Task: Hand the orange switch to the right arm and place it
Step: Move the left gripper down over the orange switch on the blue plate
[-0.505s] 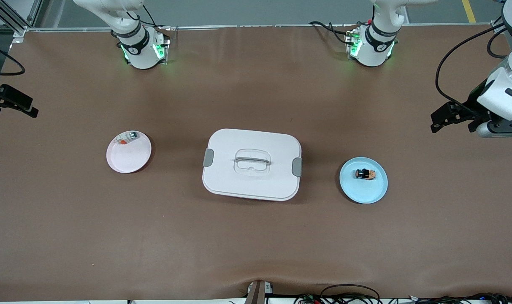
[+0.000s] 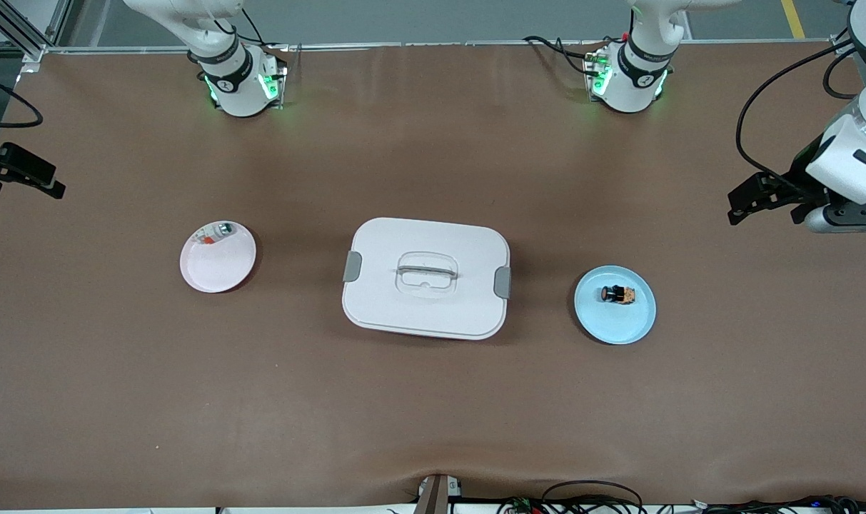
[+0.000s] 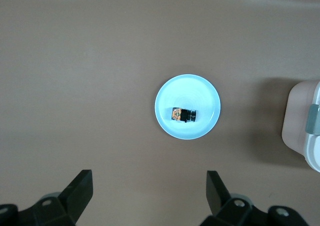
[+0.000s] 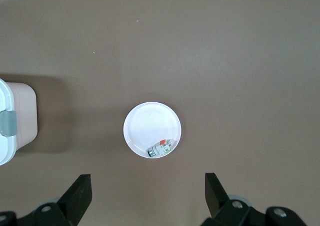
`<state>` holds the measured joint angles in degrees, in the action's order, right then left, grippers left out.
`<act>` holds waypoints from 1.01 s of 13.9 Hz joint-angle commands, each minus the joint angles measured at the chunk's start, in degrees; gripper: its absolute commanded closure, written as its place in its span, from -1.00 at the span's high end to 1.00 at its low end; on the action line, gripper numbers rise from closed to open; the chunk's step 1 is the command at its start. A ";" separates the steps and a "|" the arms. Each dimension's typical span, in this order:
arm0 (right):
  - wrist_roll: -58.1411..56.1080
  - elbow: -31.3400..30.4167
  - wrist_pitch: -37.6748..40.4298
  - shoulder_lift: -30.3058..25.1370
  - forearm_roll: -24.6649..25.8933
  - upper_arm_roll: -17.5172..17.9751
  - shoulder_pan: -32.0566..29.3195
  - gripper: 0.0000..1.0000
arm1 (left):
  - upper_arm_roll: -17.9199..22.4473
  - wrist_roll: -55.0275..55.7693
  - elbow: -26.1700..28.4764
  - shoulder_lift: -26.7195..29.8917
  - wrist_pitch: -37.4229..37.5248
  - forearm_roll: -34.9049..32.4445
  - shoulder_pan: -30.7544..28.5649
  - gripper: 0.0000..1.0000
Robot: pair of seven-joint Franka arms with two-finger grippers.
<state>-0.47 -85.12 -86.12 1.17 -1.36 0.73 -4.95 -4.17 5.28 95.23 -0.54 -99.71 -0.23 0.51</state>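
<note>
While both pincers, left pincer point(image 3: 147, 193) and right pincer point(image 4: 147, 196), hang open and empty, your left one may knock the tiny orange switch point(image 2: 617, 293) off the blue plate point(image 2: 615, 328) below it.

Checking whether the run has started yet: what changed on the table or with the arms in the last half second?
Almost nothing. The left gripper barely moved, open and holding nothing. The orange switch stayed on the blue plate; the right gripper, white box and pink plate are unchanged.
</note>
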 commanded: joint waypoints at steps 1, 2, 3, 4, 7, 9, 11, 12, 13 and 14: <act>0.65 -1.19 -0.01 -1.25 0.13 0.15 -0.15 1.00 | -0.49 0.96 -1.37 -1.91 1.27 1.02 -0.07 1.00; 0.65 -1.10 -0.10 -1.25 0.13 0.06 -0.15 1.00 | -0.57 0.96 -1.19 -2.18 1.27 1.02 0.01 1.00; 0.65 -0.84 -0.62 -1.08 0.13 0.06 -0.15 1.00 | -0.57 0.88 -1.10 -2.96 1.18 1.02 0.10 1.00; 0.65 -0.75 -0.72 -1.08 0.05 0.06 -0.33 1.00 | -0.57 0.88 -0.84 -3.58 1.18 1.02 0.54 1.00; 0.65 -0.75 -0.81 -1.08 -0.22 -0.02 -0.50 1.00 | -0.84 0.88 1.17 -5.43 -0.74 1.02 1.77 1.00; 0.65 -0.75 -0.72 -1.08 -0.22 -0.02 -0.50 1.00 | -0.92 1.05 4.33 -5.43 -4.60 1.02 2.21 1.00; 0.65 -0.75 -0.45 -1.08 -0.22 -0.02 -0.50 1.00 | -1.19 1.05 7.84 -5.43 -8.82 1.10 2.30 1.00; 0.65 -0.75 -0.28 -1.08 -0.22 -0.02 -0.50 1.00 | -1.19 1.05 9.60 -5.43 -10.93 1.10 2.30 1.00; 0.65 -0.75 -0.19 -1.08 -0.22 0.06 -0.50 1.00 | -1.19 1.14 11.10 -5.52 -13.12 1.10 2.56 1.00; 0.65 -0.75 -0.19 -1.08 -0.22 -0.02 -0.50 1.00 | -1.28 1.40 12.42 -6.04 -15.32 1.10 2.56 1.00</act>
<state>-0.47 -85.13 -86.50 1.17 -1.39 0.47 -5.04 -5.08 5.72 104.30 -7.24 -111.19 -0.22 3.11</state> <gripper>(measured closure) 0.000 0.000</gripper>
